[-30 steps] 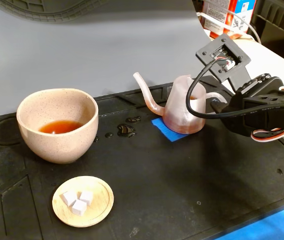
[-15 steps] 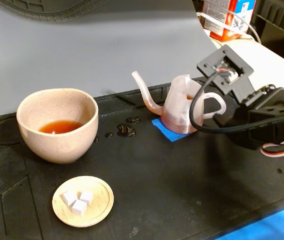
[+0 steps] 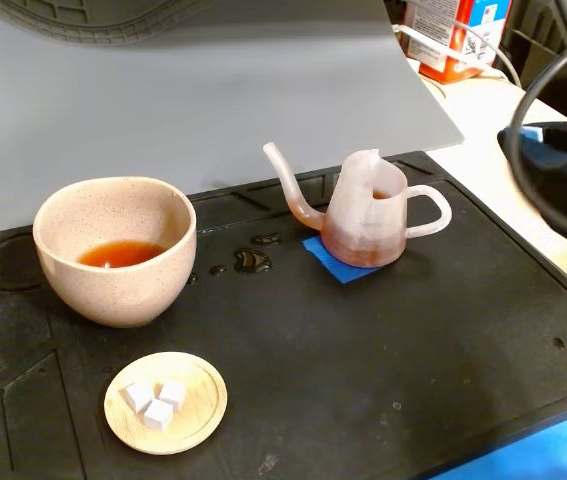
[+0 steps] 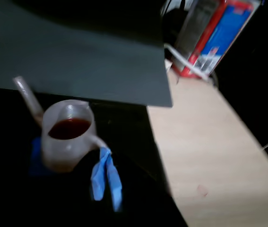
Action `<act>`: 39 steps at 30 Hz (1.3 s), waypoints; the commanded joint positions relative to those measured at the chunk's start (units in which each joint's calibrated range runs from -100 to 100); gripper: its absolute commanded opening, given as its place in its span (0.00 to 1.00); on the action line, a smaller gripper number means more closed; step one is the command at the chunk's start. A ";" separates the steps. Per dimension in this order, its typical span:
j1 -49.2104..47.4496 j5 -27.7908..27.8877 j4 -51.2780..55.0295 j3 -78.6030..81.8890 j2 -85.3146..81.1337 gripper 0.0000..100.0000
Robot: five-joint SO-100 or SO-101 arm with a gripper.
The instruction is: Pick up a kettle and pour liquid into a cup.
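Pincer (image 4: 106,177) tips, wrapped in blue, show best in the wrist view: they sit nearly together just beside the kettle's handle and have hold of nothing, though how far the jaws are parted I cannot tell from that dim picture.

The kettle (image 3: 368,215) stands upright on a blue tape patch (image 3: 331,257), handle pointing away from the cup (image 3: 115,248) and spout toward it. It looks like thin printed plastic: light, stiff, a bit slick, and still carrying dark liquid (image 4: 70,127), so its weight would shift as it tips. I'd judge the whitish loop handle (image 3: 431,212) the place to take it, pinched across the loop; the thin gooseneck looks easy to snap.

Left of the kettle, the cup already holds an amber pool. In front of the cup sits a wooden dish (image 3: 166,402) with white cubes. Between kettle and cup the black mat (image 3: 383,350) shows wet drops (image 3: 251,258), so it may be slippery there. A grey backdrop (image 3: 193,90) rises behind the kettle; pale bench (image 3: 478,125) lies beyond its handle side.
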 commanded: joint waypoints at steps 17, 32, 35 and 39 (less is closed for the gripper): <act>4.31 -9.45 86.72 16.46 -43.04 0.00; 3.93 -9.29 86.98 16.46 -43.47 0.00; 3.93 -9.29 86.98 16.46 -43.47 0.00; 3.93 -9.29 86.98 16.46 -43.47 0.00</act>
